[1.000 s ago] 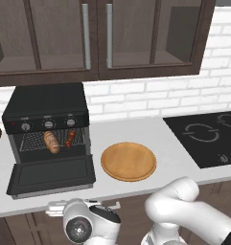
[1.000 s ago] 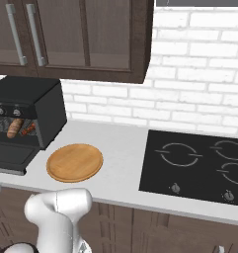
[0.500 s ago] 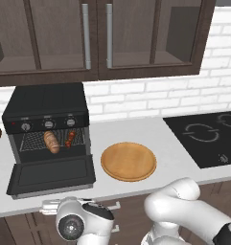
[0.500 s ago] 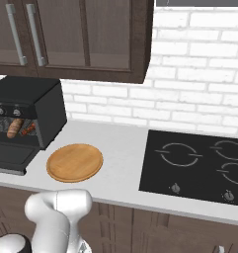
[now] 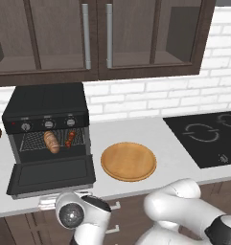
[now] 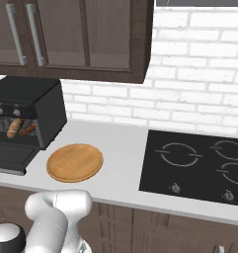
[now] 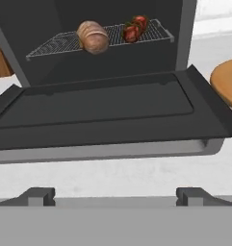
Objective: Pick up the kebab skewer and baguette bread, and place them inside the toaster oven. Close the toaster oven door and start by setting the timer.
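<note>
we see only the arm change. in the left base view its round wrist joint (image 5: 71,215) now sits further left than a second ago, below the front edge of the toaster oven door (image 5: 52,174). in the right base view the black-ringed elbow (image 6: 7,239) sits higher in the lower left corner.

**Counter layout, oven end to cooktop end**

The toaster oven (image 5: 46,107) stands at the counter's (image 5: 136,131) left end, against the brick wall. Its toaster oven door (image 5: 52,174) lies dropped flat toward the counter's front edge. On the wire rack (image 7: 64,42) inside, the baguette bread (image 5: 51,141) lies left of the kebab skewer (image 5: 70,139). The wooden plate (image 5: 129,161) sits just right of the door. The cooktop (image 6: 199,167) occupies the right end, well apart from the plate.
</note>
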